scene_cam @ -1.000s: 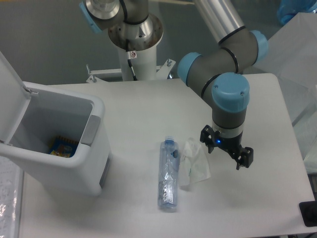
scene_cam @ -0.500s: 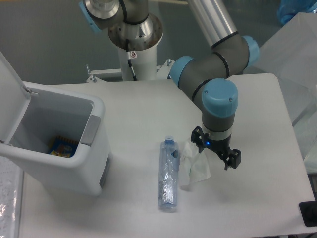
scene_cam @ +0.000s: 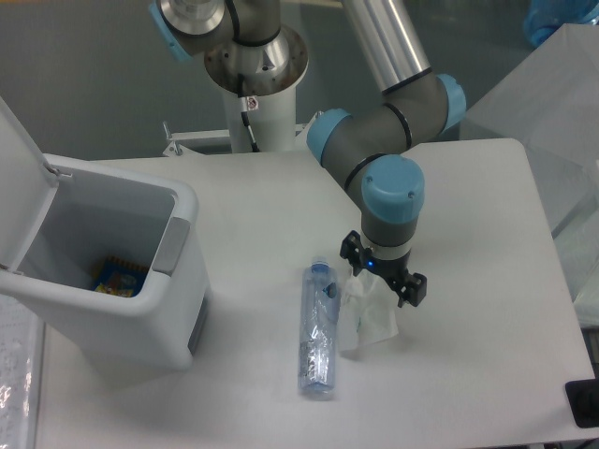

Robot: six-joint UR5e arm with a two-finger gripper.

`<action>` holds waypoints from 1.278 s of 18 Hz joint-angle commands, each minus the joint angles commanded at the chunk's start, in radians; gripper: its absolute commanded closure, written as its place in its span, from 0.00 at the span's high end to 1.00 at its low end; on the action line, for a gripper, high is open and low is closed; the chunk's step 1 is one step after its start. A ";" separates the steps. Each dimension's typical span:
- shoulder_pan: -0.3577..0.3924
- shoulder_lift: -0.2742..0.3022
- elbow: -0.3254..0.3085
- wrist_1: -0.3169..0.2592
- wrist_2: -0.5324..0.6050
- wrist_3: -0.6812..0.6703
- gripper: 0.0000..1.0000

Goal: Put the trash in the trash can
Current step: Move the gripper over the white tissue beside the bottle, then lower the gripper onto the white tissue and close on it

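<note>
The trash can (scene_cam: 140, 309) stands far to the left of the hand (scene_cam: 383, 273), lid (scene_cam: 17, 178) swung up and back, so the inside shows. A small blue-and-yellow packet (scene_cam: 117, 278) lies at its bottom.

The hand hangs over the top edge of the crumpled wrapper (scene_cam: 367, 313), fingers spread apart and holding nothing. Whether a fingertip touches the wrapper cannot be told. The crushed bottle (scene_cam: 318, 329) lies just left of the hand and wrapper, blue cap (scene_cam: 319, 268) pointing away from the camera.

All rest on a white table (scene_cam: 487, 234). Behind the hand, the arm's base (scene_cam: 257, 84) stands at the table's far edge against a grey floor.
</note>
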 joint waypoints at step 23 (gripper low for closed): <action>-0.011 -0.011 -0.012 0.041 -0.031 -0.156 0.34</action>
